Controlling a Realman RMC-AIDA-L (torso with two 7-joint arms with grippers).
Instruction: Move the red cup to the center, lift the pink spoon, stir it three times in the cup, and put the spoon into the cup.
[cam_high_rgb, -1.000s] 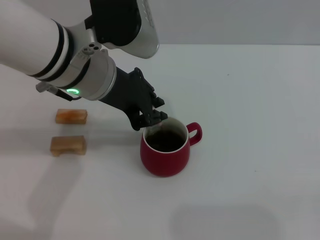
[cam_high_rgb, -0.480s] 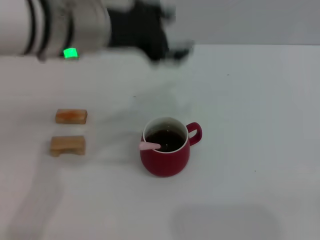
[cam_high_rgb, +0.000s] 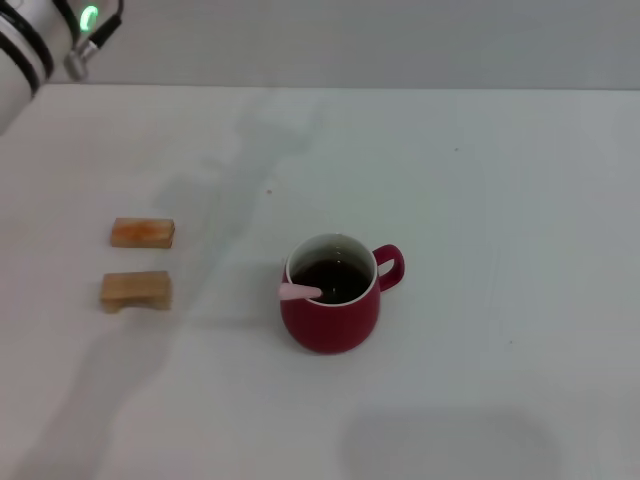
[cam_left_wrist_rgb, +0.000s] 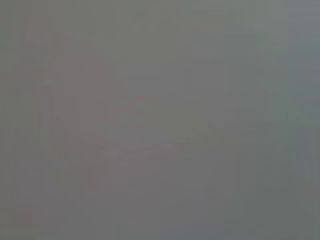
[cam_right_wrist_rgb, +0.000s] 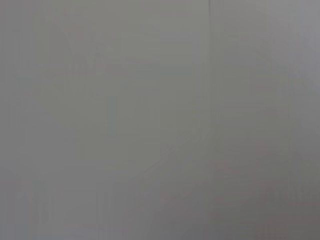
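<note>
1. Landmark: the rounded dark-red ceramic mug, the red cup (cam_high_rgb: 331, 306), stands upright near the middle of the white table (cam_high_rgb: 500, 200). White inside, dark liquid, loop handle on the side away from the blocks.
2. The pink spoon (cam_high_rgb: 298, 291), slim with a pale pink handle, rests in the red cup. Its handle end leans over the rim on the side opposite the loop handle; its bowl is hidden under the liquid.
3. Two small tan wooden blocks (cam_high_rgb: 136, 289) lie well apart from the red cup, on the side the spoon handle points toward.
4. Left arm (cam_high_rgb: 40, 35): only a white segment with a green light shows, far from the red cup at the table's back corner. Its gripper is out of view, so finger state cannot be told. Right arm and gripper not seen; both wrist views show blank grey.
5. Judgement: the last step, spoon into cup, looks done. No further handling seems needed beyond parking the arm.
6. No brands, labels or writing readable anywhere.
</note>
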